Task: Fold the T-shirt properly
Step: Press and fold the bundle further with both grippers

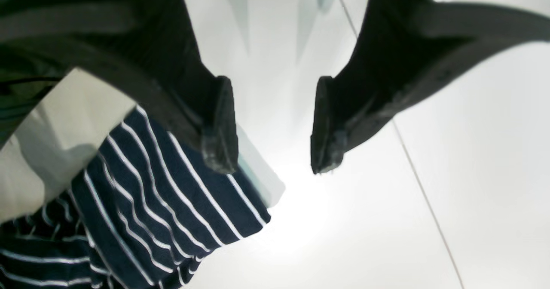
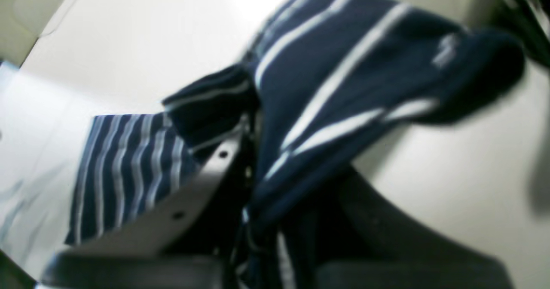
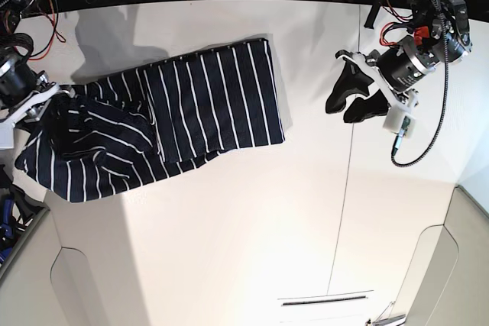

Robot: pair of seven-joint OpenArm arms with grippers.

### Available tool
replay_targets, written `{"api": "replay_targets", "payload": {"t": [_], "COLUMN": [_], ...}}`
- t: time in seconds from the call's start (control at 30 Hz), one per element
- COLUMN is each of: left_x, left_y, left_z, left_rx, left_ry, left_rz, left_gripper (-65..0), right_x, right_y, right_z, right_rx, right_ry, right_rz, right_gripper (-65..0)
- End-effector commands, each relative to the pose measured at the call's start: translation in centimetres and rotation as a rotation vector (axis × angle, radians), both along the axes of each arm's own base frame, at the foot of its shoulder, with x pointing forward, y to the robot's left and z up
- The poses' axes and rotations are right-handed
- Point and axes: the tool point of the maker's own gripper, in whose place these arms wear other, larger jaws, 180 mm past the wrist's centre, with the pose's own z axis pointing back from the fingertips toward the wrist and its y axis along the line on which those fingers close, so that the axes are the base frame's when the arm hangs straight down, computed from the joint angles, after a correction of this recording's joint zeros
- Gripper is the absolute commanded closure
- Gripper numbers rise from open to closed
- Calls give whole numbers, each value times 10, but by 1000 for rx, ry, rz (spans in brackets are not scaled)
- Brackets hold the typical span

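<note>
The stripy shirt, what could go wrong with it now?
1. The right fingers pinch only a bunched bit of the dark navy cloth T-shirt with thin white stripes; it might slip out, or a pull might crease it.
2. That end is held up above the white table, so it could drop back crumpled.
3. The left fingers hang open away from the shirt, so nothing pins the flat half; it could drag along.
</note>
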Motion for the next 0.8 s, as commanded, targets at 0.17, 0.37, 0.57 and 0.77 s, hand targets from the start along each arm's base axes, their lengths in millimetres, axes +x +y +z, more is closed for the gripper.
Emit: {"api": "replay_targets", "payload": {"t": [0.17,0.37,0.57,0.77], "left_x": [3,3,3,2], "left_y": [-1,-1,-1,-5], "left_z": [11,10,10,13], "left_rx": [-9,-9,-9,-42], "left_ry": [-38,-34,-33,-33], "left_rz": [-9,-10,-10,-15], "left_gripper": [-305,-305,-305,-305], "right_x": [2,-15,-39,-56], "right_y": [94,187,257,311], "right_z": [3,-26,-56,-71], "right_rx": [5,-75,-232,-381], "right_ry": [-27,42,36,-14], "right_rz": [226,428,608,797], "right_gripper": [0,0,-383,-453]}}
